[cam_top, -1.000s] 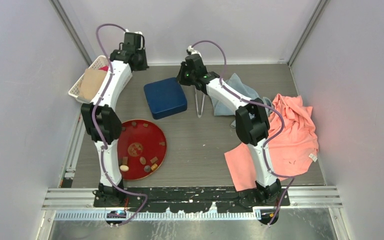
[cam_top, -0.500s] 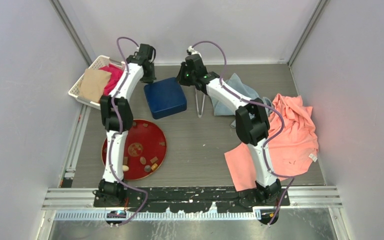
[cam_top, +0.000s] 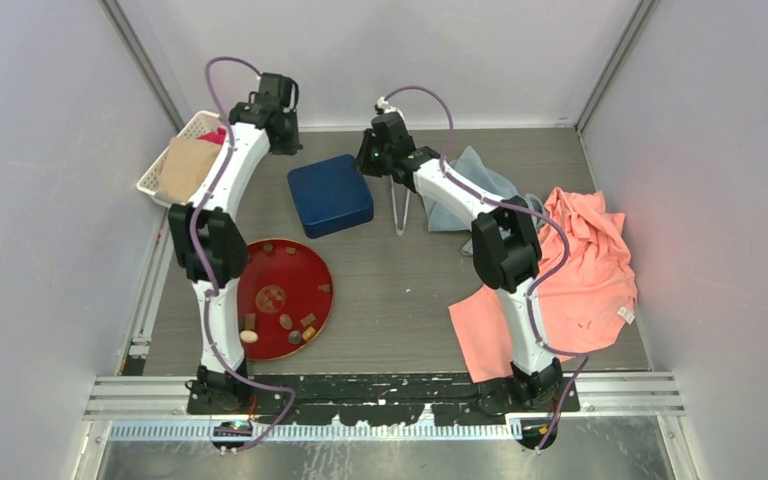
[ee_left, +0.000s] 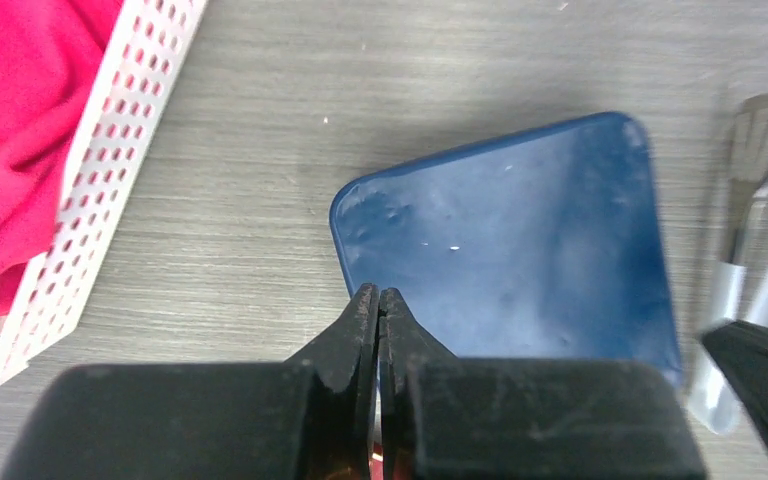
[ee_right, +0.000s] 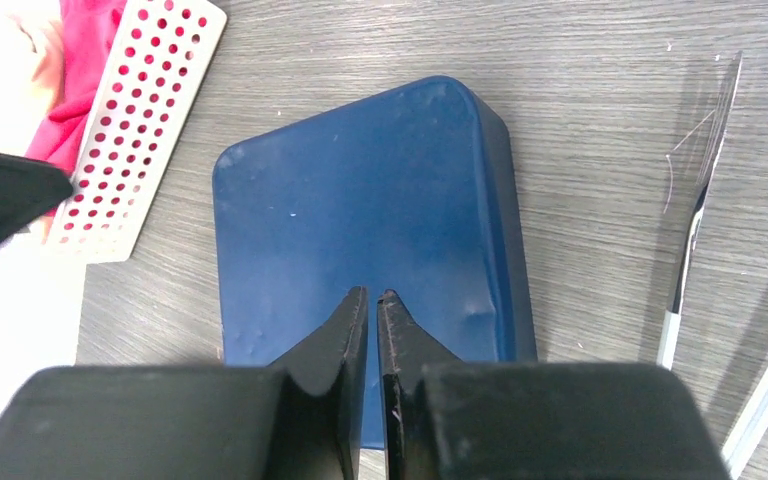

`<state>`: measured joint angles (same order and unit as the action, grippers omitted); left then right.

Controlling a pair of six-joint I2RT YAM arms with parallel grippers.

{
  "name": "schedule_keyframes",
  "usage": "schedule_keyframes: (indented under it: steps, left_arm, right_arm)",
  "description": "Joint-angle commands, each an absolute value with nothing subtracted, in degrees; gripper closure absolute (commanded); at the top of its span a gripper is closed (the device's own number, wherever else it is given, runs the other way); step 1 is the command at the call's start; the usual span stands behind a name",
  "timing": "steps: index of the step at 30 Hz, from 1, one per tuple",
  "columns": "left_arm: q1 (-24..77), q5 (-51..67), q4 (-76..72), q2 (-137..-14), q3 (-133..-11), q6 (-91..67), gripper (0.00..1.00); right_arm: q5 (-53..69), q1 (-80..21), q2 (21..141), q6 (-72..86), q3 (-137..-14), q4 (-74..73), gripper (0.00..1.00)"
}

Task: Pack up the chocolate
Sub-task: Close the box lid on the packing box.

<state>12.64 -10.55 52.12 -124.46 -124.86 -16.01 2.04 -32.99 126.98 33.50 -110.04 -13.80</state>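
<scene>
Chocolate pieces [cam_top: 285, 321] in brown, tan and cream are lying scattered on the round red plate [cam_top: 310, 272] at the near left of the grey wood-grain table [cam_top: 400, 300], well apart from a dark blue rounded-square box [cam_top: 330, 195] at the far side. In this overhead view the left arm [cam_top: 230, 170] and right arm [cam_top: 455, 195] are reaching in on either side of that box. Long metal tongs [cam_top: 400, 208] are lying just beside its right edge, a white perforated plastic basket [cam_top: 148, 182] is sitting far left, and a salmon-orange cloth [cam_top: 590, 270] is heaped on the right. From the left wrist, the left gripper [ee_left: 379, 298] is hovering at the box's corner, fingers clenched together on nothing — pink cloth [ee_left: 10, 130] is filling the basket to its left. From the right wrist, the right gripper [ee_right: 373, 298] is hanging over the box lid, fingers nearly touching — only a thin slit is showing — and grasping nothing.
</scene>
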Motion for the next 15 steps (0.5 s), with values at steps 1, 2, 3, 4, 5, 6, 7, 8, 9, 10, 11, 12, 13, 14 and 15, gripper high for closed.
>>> schedule_keyframes:
  steps: [1, 2, 3, 4, 5, 6, 7, 8, 9, 10, 11, 12, 13, 14, 15]
  left_arm:
    - [13.4, -9.7, 46.2, -116.0, -121.9, -16.0, 0.98]
    - [13.4, -9.1, 46.2, -115.8, -121.7, -16.3, 0.98]
    - [13.4, -8.6, 46.1, -115.7, -121.7, -16.5, 0.98]
    - [13.4, -8.3, 46.1, -115.9, -121.7, -16.6, 0.98]
    - [13.4, -8.1, 46.1, -116.1, -122.0, -16.7, 0.98]
    - [13.4, -7.8, 46.1, -116.4, -122.3, -17.1, 0.98]
    - [13.4, -7.3, 46.2, -116.8, -122.6, -17.3, 0.98]
    - [13.5, -6.6, 46.2, -117.0, -123.1, -17.7, 0.98]
    - [13.7, -5.8, 46.1, -117.3, -123.5, -18.0, 0.98]
    - [13.8, -5.4, 46.0, -117.5, -123.8, -18.3, 0.98]
    - [14.0, -5.2, 45.5, -117.5, -123.9, -18.4, 0.98]
    - [14.2, -5.0, 44.8, -117.4, -123.8, -18.5, 0.98]
    - [14.2, -5.0, 44.3, -117.5, -123.8, -18.5, 0.98]
    - [14.2, -5.0, 43.9, -117.7, -123.9, -18.7, 0.98]
    - [14.2, -5.1, 43.6, -118.2, -124.0, -18.7, 0.97]
  right_arm:
    - [0.4, -33.8, 123.1, 32.5, -114.3, -16.9, 0.86]
    - [0.2, -33.9, 124.3, 32.0, -116.9, -19.7, 0.87]
    - [-1.3, -34.0, 125.5, 31.3, -119.6, -22.4, 0.87]
    - [-2.4, -34.2, 127.2, 30.5, -123.1, -25.7, 0.87]
    - [-3.4, -34.3, 129.3, 29.4, -127.4, -29.1, 0.87]
    - [-4.2, -34.4, 131.7, 28.5, -132.5, -33.2, 0.87]
    - [-4.9, -34.5, 134.7, 27.4, -138.4, -36.9, 0.87]
    - [-5.2, -34.4, 137.3, 26.8, -145.4, -39.8, 0.87]
    - [-5.4, -34.4, 139.7, 26.4, -148.3, -41.6, 0.87]
    - [-5.6, -34.4, 141.1, 26.0, -151.1, -42.1, 0.87]
    - [-5.8, -34.4, 141.4, 25.8, -151.9, -41.1, 0.86]
    - [-6.0, -34.4, 140.9, 25.7, -150.6, -38.5, 0.85]
    - [-6.1, -34.4, 139.9, 25.8, -148.1, -34.9, 0.84]
    - [-6.2, -34.4, 138.8, 25.7, -144.5, -30.4, 0.83]
    - [-6.6, -34.4, 138.5, 25.7, -141.2, -26.9, 0.81]
